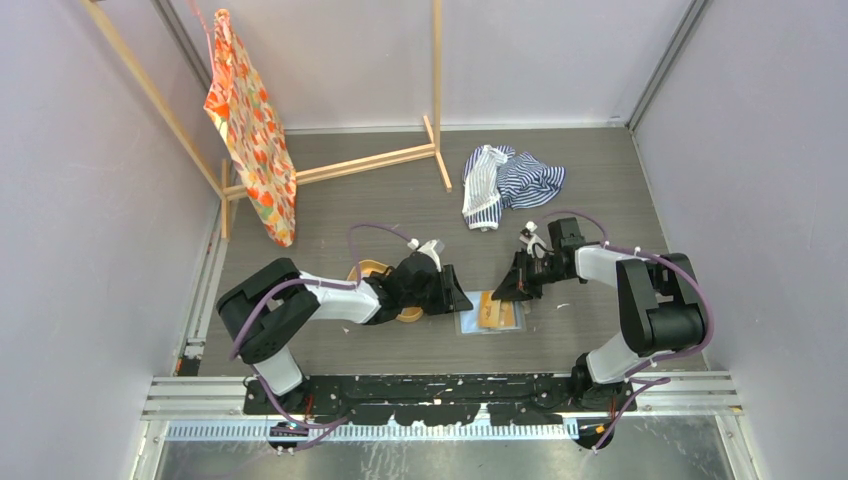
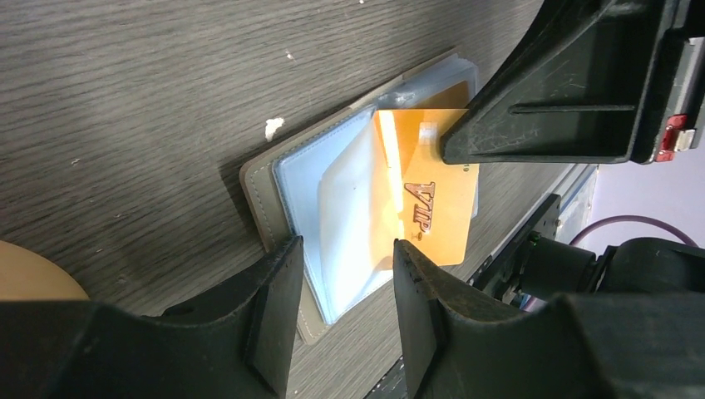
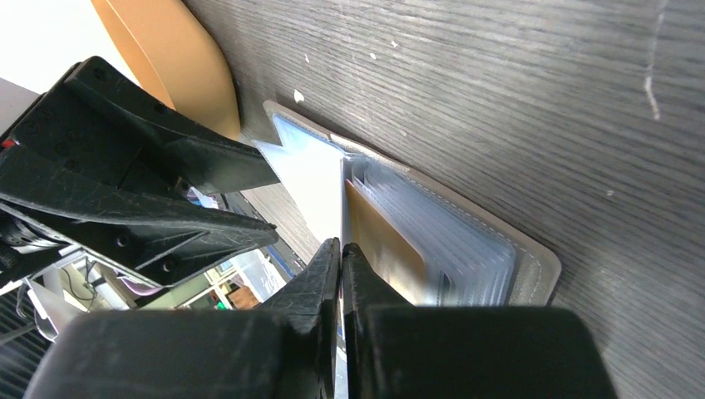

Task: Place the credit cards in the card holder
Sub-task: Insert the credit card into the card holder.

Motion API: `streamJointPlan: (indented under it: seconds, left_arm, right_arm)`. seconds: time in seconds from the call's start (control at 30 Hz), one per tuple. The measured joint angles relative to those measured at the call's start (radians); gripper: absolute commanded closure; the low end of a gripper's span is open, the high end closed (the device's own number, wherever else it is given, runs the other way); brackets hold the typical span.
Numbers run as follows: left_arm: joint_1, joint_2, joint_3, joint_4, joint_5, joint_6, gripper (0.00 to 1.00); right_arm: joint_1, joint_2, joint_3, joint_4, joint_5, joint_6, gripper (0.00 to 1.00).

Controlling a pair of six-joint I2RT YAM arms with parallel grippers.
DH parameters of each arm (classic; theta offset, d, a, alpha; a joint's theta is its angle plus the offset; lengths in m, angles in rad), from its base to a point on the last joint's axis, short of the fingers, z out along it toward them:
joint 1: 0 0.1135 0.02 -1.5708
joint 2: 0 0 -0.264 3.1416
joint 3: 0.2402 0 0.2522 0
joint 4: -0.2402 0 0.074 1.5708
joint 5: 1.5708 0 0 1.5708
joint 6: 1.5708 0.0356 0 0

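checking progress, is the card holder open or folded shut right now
Open. The card holder lies spread on the table, pale blue sleeves exposed, an orange card among them.

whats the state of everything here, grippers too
card holder: open, flat on the table
orange card: partly under a sleeve, sticking out
right gripper: shut on orange card
clear sleeve: raised
left gripper: open, over the holder's edge
striped shirt: crumpled

Table (image 1: pixel 380 205) being viewed from high overhead; open card holder (image 2: pixel 299 191) being viewed close up, from opposite sides, by both wrist cameras.
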Motion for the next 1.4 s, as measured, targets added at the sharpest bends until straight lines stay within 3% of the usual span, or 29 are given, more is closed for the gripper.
streamJointPlan:
  seconds: [0.4,1.4]
  left_arm:
    - [0.0,0.007,0.029,-0.037,-0.003,0.009,0.63]
    - [-0.012,-0.022,0.097,-0.134,-0.069,0.076,0.69]
  right_arm:
    - [0.0,-0.002,0.0,-0.011,0.003,0.026,0.81]
    - [0.011,-0.03,-0.008,-0.043,0.055,0.049,0.89]
